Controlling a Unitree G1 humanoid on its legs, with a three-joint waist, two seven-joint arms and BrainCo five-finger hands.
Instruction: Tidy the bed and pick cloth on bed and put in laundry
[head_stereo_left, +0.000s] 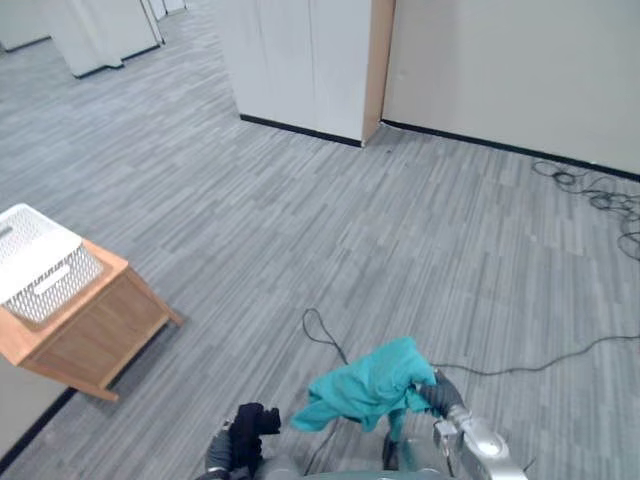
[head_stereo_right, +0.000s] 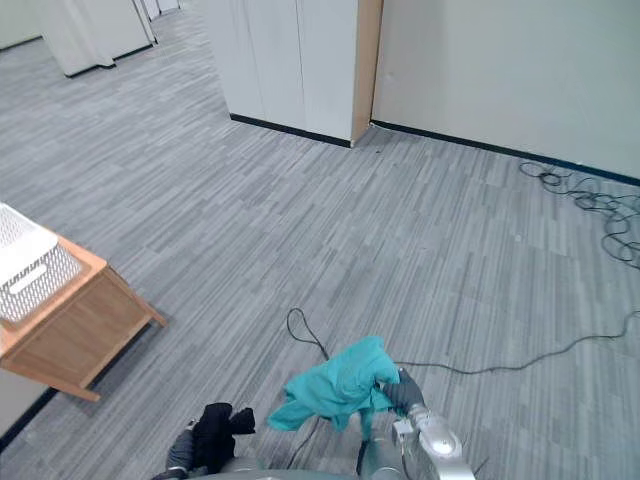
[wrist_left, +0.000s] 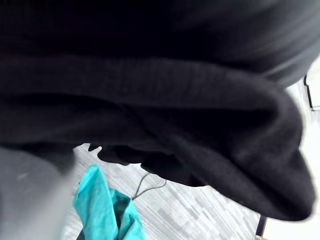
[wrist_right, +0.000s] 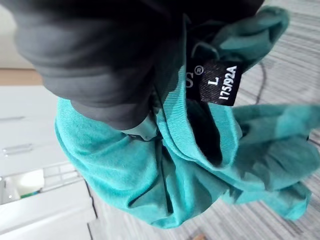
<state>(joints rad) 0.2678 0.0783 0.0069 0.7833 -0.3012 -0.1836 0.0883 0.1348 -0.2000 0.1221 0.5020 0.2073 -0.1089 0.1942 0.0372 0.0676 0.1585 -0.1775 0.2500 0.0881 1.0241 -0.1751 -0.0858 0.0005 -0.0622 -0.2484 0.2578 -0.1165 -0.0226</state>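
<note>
A teal cloth (head_stereo_left: 368, 388) hangs bunched from my right hand (head_stereo_left: 441, 394) at the bottom middle of the eye views, held above the grey floor. In the right wrist view the same teal cloth (wrist_right: 190, 165), with a black size label, is gathered against the hand's dark cover (wrist_right: 100, 55). My left hand (head_stereo_left: 220, 453) is low at the bottom edge, shut on a black cloth (head_stereo_left: 254, 422) that sticks up from it. That black cloth (wrist_left: 160, 100) lies right over the left wrist camera. A white laundry basket (head_stereo_left: 38, 262) stands to my left.
The basket rests on a low wooden table (head_stereo_left: 95, 325) at the left edge. White cabinets (head_stereo_left: 300, 60) and a wall stand far ahead. Black cables (head_stereo_left: 590, 195) lie on the floor at the right. Open grey floor (head_stereo_left: 330, 220) lies between.
</note>
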